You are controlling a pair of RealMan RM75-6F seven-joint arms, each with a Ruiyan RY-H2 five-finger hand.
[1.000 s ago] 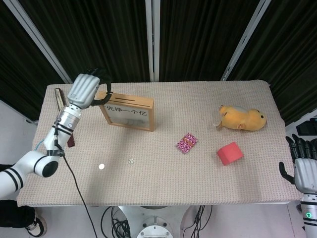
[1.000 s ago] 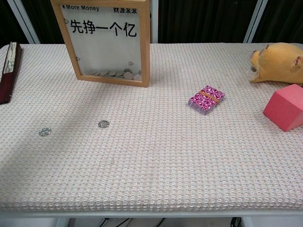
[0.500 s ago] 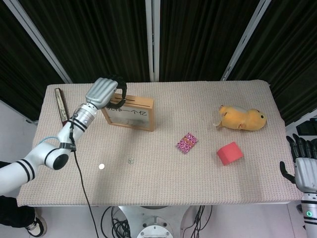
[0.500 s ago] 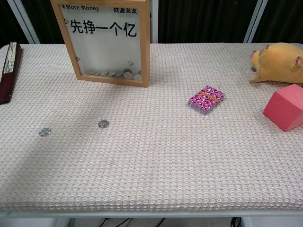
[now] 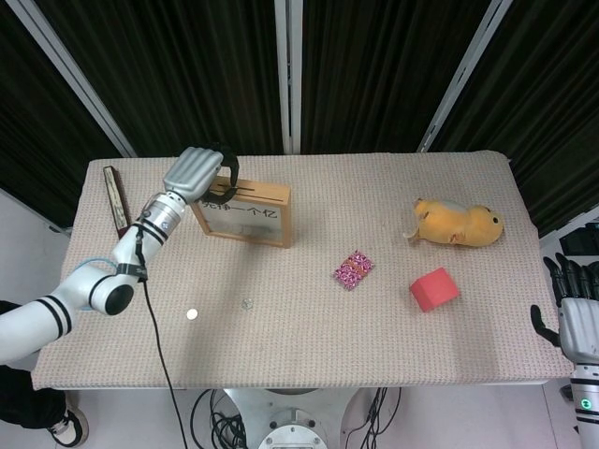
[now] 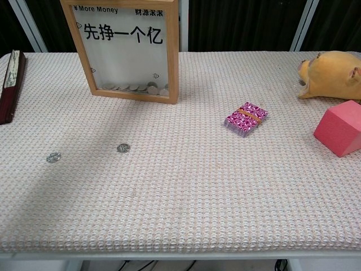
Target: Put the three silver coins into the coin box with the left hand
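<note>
Silver-grey, the left hand point(image 5: 195, 172) sits over the top left corner of the wooden coin box point(image 5: 245, 214) in the head view, fingers curled down at the box's top edge; whether a coin is pinched between them cannot be told. Two silver coins lie on the woven table cover point(image 5: 309, 327) in front of the box, one point(image 5: 192, 314) to the left and one point(image 5: 247, 303) before its middle, apart from each other. A dark flat case point(image 5: 116, 195) lies near the table's left edge. The right hand point(image 5: 577, 313) hangs off the table's right side, fingers apart, holding nothing.

From the chest view, the box stands upright with coins piled inside along its bottom. A patterned pink packet point(image 6: 246, 119), a pink block point(image 6: 340, 135) and a yellow plush toy point(image 6: 331, 75) lie to the right.
</note>
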